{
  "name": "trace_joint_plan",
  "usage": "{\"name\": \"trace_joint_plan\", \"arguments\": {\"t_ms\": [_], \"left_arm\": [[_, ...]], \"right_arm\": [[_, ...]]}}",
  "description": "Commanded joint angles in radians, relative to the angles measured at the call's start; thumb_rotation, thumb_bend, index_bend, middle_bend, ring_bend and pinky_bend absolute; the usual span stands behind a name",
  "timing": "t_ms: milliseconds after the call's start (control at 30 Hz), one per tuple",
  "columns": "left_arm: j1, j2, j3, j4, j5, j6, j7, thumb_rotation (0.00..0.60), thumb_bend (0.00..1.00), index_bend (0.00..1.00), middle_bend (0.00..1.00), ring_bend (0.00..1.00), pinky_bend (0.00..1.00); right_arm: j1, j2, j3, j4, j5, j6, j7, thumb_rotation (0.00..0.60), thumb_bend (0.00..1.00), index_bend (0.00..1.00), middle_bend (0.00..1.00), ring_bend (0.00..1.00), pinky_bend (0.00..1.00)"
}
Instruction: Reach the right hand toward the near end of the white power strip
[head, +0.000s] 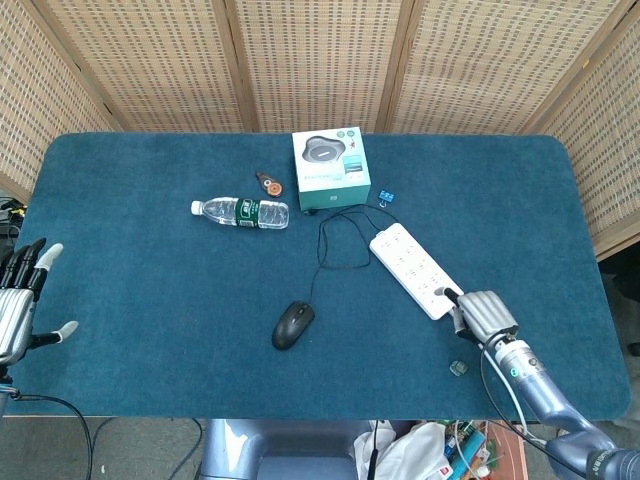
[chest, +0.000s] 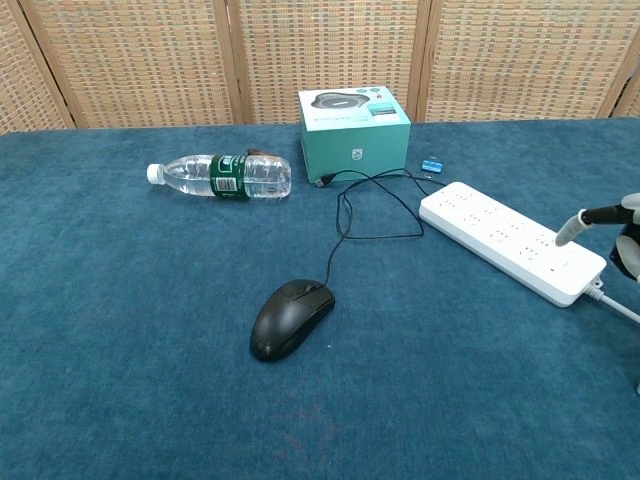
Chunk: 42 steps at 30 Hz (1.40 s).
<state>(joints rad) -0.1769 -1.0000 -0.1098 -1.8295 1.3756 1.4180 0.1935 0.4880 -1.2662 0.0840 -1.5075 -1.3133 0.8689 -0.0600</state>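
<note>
- One power strip (head: 416, 270), white.
- One mouse (head: 292, 324), black, corded.
- One bottle (head: 240, 212), clear plastic with a green label.
- One box (head: 331, 168), teal and white.
- One small blue clip (head: 386, 194).
- One small round orange-and-black item (head: 267, 183); what it is cannot be told.
- One small round item (head: 459, 367) near the table's front edge, too small to name.
- Two hands: left hand (head: 18, 302), right hand (head: 483, 314).

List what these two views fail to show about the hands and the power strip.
- Right hand: chest view crops it at the right edge; only one fingertip shows, so contact with the white power strip is unclear.
- Left hand: head view cuts it at the left edge; absent from chest view.
- Strip's cable: runs off the table's near edge.
</note>
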Motion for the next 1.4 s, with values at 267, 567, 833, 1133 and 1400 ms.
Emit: {"name": "trace_joint_plan", "arguments": {"t_ms": [267, 567, 833, 1133, 1400], "left_arm": [[-0.003, 0.000, 0.003, 0.002, -0.002, -0.004, 0.003, 0.600, 0.00, 0.00, 0.00, 0.00, 0.00], [-0.005, -0.002, 0.003, 0.001, -0.008, -0.006, 0.008, 0.600, 0.00, 0.00, 0.00, 0.00, 0.00], [-0.008, -0.004, 0.003, 0.003, -0.012, -0.008, 0.012, 0.600, 0.00, 0.00, 0.00, 0.00, 0.00], [-0.009, -0.004, 0.005, 0.008, -0.014, -0.010, 0.011, 0.600, 0.00, 0.00, 0.00, 0.00, 0.00], [-0.011, -0.005, 0.004, 0.005, -0.018, -0.011, 0.016, 0.600, 0.00, 0.00, 0.00, 0.00, 0.00]], "right_arm": [[0.004, -0.010, -0.017, 0.033, 0.040, -0.015, -0.020, 0.600, 0.96, 0.21, 0.77, 0.91, 1.00], [0.014, -0.026, -0.022, 0.048, 0.059, -0.021, -0.042, 0.600, 0.96, 0.21, 0.77, 0.91, 1.00], [0.020, -0.035, -0.022, 0.057, 0.076, -0.021, -0.054, 0.600, 0.96, 0.21, 0.77, 0.91, 1.00], [0.026, -0.043, -0.027, 0.061, 0.082, -0.022, -0.062, 0.600, 0.96, 0.21, 0.77, 0.91, 1.00], [0.030, -0.054, -0.030, 0.079, 0.091, -0.025, -0.071, 0.600, 0.96, 0.21, 0.77, 0.91, 1.00]]}}
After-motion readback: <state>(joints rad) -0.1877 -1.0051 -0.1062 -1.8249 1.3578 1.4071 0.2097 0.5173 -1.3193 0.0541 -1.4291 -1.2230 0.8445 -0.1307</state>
